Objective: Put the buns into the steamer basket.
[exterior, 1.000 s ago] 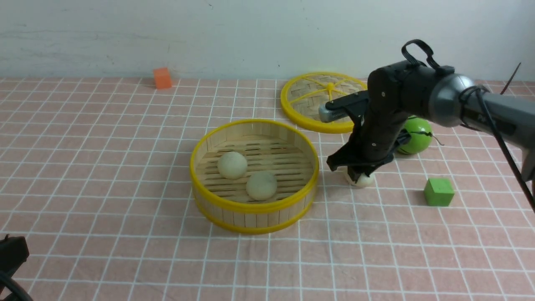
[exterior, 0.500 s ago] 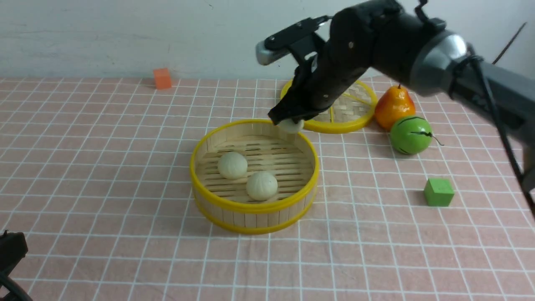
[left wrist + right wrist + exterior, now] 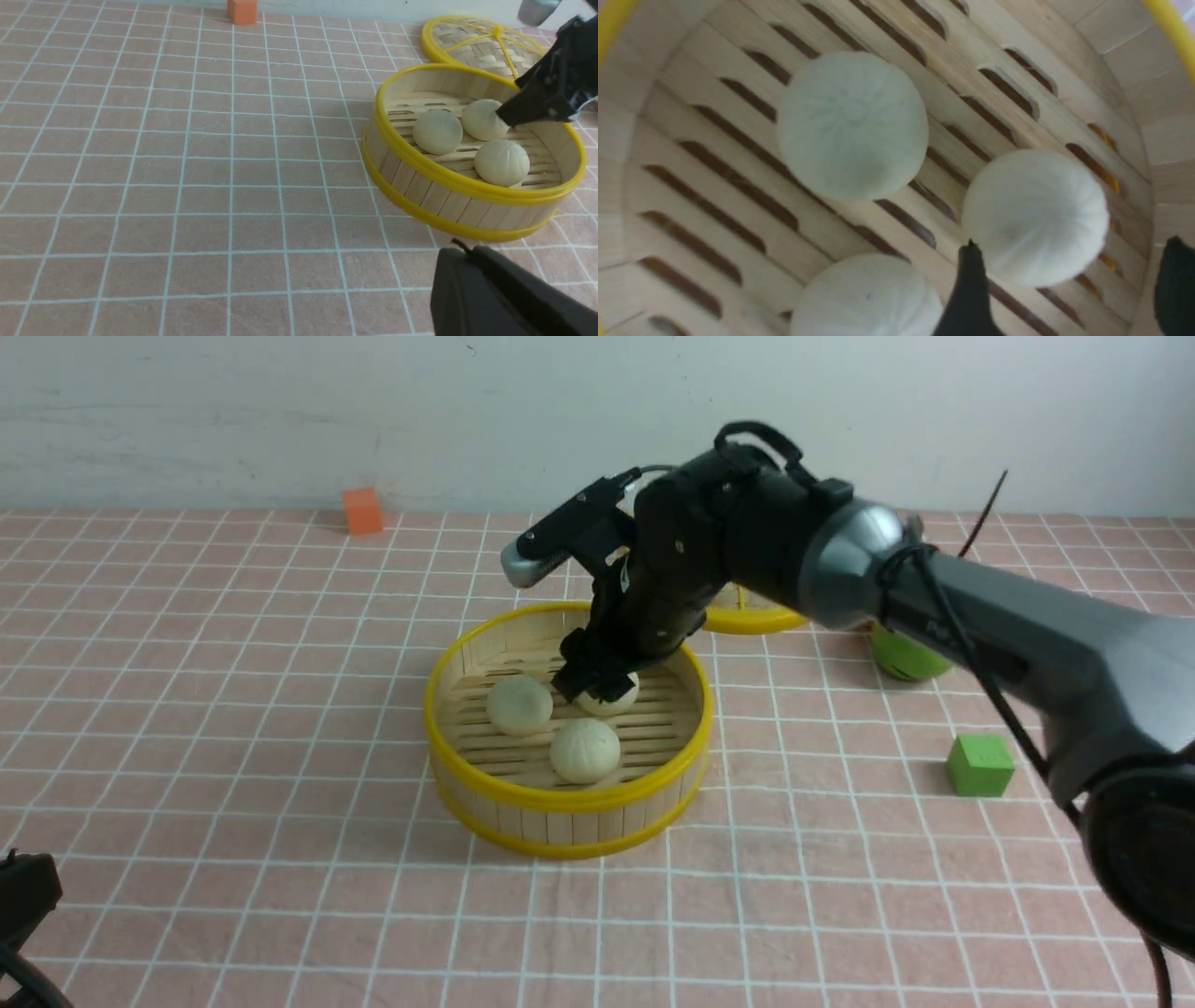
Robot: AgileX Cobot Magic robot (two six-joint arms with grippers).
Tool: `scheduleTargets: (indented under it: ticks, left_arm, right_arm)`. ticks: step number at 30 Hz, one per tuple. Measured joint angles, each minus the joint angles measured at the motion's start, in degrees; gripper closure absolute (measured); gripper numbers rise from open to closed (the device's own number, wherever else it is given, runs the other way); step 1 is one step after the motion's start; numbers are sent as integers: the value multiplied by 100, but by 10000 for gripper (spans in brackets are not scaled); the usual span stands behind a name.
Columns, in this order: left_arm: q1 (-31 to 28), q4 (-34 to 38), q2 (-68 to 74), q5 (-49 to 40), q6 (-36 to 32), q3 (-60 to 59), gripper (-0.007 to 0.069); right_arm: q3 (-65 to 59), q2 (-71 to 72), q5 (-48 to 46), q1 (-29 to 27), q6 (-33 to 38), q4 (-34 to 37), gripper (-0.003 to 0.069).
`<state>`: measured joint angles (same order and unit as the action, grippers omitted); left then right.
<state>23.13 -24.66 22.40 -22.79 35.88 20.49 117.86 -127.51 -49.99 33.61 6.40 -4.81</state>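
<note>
No legible text, label, brand mark, number or sign anywhere in these views.
</note>
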Motion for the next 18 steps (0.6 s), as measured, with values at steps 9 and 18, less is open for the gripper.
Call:
scheduleTargets:
  ticks: [9, 18]
  left_arm:
    - [0, 0, 0, -5, 0, 0, 624]
    - [0, 0, 0, -14, 0, 0, 622]
  right_arm:
    - [244, 2291, -1610, 13, -373, -368, 231]
    - [-1719, 4098, -1870, 13, -1039, -516, 668]
